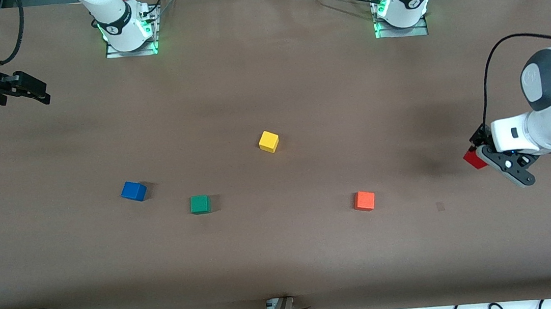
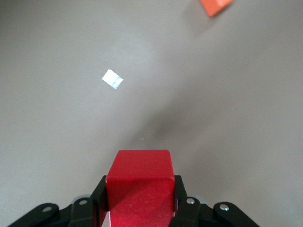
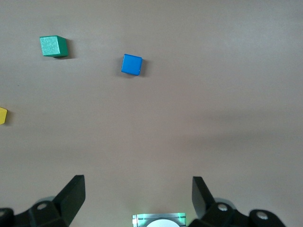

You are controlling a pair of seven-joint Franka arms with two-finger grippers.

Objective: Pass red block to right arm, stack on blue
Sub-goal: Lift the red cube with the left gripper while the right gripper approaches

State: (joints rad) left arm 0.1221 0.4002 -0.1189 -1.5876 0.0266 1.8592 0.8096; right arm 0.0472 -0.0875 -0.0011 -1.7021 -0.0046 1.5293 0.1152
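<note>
Red block (image 2: pixel 138 182) in left claw (image 2: pixel 139 208)

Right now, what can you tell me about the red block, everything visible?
The red block is a small bright red cube with matte faces and clean edges. It is clamped between the fingers of the left tool, held up above the bare brown table at the left arm's end. Nothing else touches it; the orange cube lies apart on the table.
</note>
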